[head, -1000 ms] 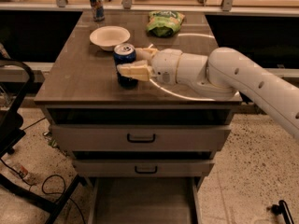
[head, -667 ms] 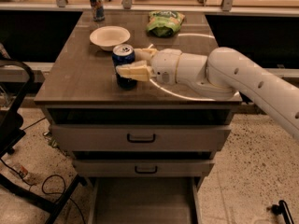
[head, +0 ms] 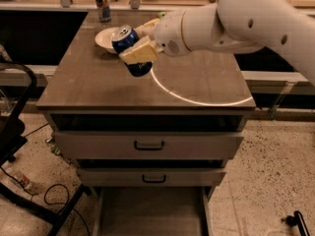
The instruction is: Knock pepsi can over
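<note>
Your end effector [head: 140,42] is clamped around the can [head: 125,38]. The can leans, top toward the bowl [head: 104,38], over the front middle of the desk [head: 93,85].

Two cans: one pepsi can [head: 124,38], tilted, and one slimmer can [head: 102,3] at far left. One white bowl [head: 104,39]. One table [head: 197,82]. Three drawers: upper drawer [head: 206,145], middle drawer [head: 197,177], one handle each, and open bottom drawer. One gripper [head: 132,44], over table's front middle, clamped on pepsi can.
</note>
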